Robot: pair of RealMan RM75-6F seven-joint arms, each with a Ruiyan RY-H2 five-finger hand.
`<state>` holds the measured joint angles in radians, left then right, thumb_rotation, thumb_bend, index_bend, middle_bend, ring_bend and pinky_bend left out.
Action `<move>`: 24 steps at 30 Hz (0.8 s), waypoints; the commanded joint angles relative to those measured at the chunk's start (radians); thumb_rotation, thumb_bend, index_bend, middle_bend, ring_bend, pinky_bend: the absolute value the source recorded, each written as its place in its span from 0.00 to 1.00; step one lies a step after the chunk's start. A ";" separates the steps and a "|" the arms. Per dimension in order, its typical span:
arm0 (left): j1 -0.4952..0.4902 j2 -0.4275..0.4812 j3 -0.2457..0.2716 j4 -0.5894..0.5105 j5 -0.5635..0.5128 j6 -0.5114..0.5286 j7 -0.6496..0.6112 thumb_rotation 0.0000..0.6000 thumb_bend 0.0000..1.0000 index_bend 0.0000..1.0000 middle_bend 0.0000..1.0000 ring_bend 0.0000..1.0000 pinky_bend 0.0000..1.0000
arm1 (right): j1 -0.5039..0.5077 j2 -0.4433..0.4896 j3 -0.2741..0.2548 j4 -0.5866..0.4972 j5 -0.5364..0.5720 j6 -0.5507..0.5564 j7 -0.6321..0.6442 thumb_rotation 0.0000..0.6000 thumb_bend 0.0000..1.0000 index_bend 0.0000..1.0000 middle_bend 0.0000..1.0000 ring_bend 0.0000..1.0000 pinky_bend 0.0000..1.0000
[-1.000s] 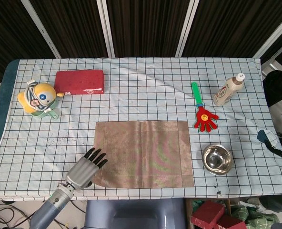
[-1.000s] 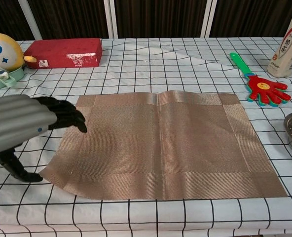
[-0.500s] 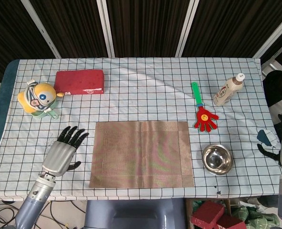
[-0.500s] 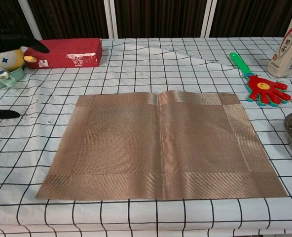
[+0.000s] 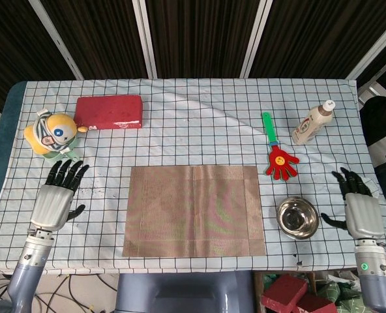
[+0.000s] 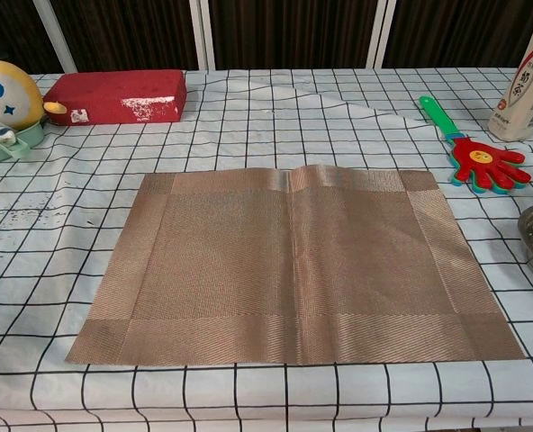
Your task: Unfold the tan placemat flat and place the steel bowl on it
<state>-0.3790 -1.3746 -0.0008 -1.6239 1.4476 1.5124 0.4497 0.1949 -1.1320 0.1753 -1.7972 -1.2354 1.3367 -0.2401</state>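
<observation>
Mat [image 5: 194, 210] flat. My right hand [image 5: 361, 210] spread, empty, beside bowl [image 5: 298, 218]; slick rim may slip.

Worktop [image 5: 180, 130]: your checked cloth covers it.
Centre: tan placemat [image 5: 194, 210], flat.
Lower right: steel bowl [image 5: 298, 218].
Upper left: red block [image 5: 109, 111].

**Everything placed around the placemat**

The placemat [image 5: 194, 210] lies spread on the table [image 5: 199, 117], near its front edge. Just to its right sits the bowl [image 5: 298, 218], apart from it. Behind the bowl lies the hand-shaped clapper [image 5: 277, 152], and further right and back the bottle [image 5: 311, 123]. Behind the placemat's left corner lies the block [image 5: 109, 111], with the toy figure [image 5: 53, 134] to the block's left. The left hand [image 5: 56, 199] is well left of the placemat; the right hand [image 5: 360, 208] is right of the bowl.
</observation>
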 commanded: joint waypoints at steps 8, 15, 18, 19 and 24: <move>0.026 -0.031 -0.036 0.077 0.040 0.012 -0.148 1.00 0.03 0.10 0.09 0.04 0.08 | 0.018 -0.043 -0.098 -0.063 -0.101 -0.031 -0.134 1.00 0.09 0.24 0.17 0.15 0.19; 0.030 -0.022 -0.049 0.107 0.078 0.015 -0.285 1.00 0.03 0.10 0.09 0.04 0.08 | 0.017 -0.121 -0.112 -0.023 -0.070 -0.024 -0.210 1.00 0.09 0.31 0.24 0.19 0.19; 0.033 -0.017 -0.050 0.096 0.076 0.003 -0.297 1.00 0.03 0.10 0.09 0.04 0.08 | 0.019 -0.149 -0.113 0.001 -0.055 -0.024 -0.225 1.00 0.09 0.36 0.27 0.19 0.19; 0.033 -0.016 -0.050 0.089 0.078 0.000 -0.296 1.00 0.03 0.10 0.09 0.04 0.08 | 0.019 -0.158 -0.112 0.009 -0.052 -0.024 -0.229 1.00 0.10 0.36 0.27 0.19 0.19; 0.037 -0.015 -0.053 0.069 0.095 0.000 -0.288 1.00 0.03 0.10 0.08 0.04 0.08 | 0.025 -0.203 -0.113 0.044 -0.032 -0.031 -0.246 1.00 0.11 0.39 0.27 0.19 0.19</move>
<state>-0.3437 -1.3902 -0.0526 -1.5516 1.5435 1.5128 0.1636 0.2178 -1.3276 0.0632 -1.7582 -1.2734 1.3093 -0.4819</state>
